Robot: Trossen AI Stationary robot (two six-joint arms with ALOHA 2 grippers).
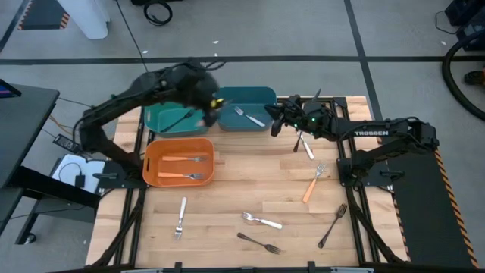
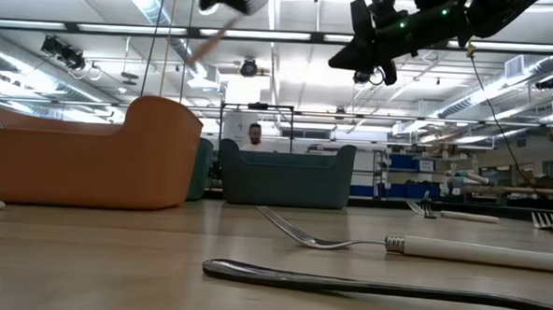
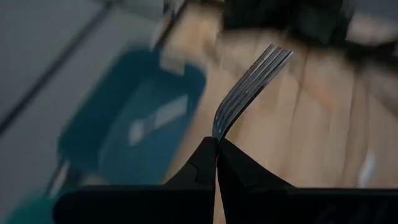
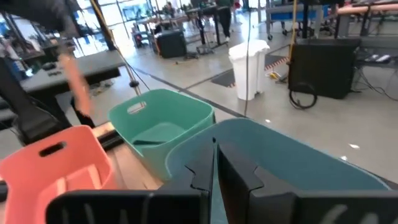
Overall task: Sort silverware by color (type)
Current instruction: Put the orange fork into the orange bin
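My left gripper (image 3: 216,146) is shut on a fork (image 3: 252,78) with an orange handle, high over the green bin (image 1: 170,117) and the blue bin (image 1: 246,106). The orange bin (image 1: 178,161) holds two orange-handled forks. A black fork lies in the green bin and a silver fork (image 1: 250,116) in the blue bin. My right gripper (image 1: 276,121) hovers over the blue bin's right end, fingers together (image 4: 214,165) with nothing between them. Several loose forks lie flat on the table: silver (image 1: 180,216), white-handled (image 1: 261,221), black (image 1: 332,225), orange-handled (image 1: 312,184). My left gripper pinches the fork's neck just below the tines (image 3: 217,129) between its two fingertips. The tines stick out past the fingers, away from the wrist. The orange handle (image 2: 206,44) hangs slanting below the gripper, lifted clear of the bins and the table.
Another silver fork (image 1: 305,144) lies on the table under my right arm, and a black fork (image 1: 259,243) near the front edge. The green and orange bins stand at the table's left, the blue bin at the back centre. A person stands in the room behind the bins in the low view.
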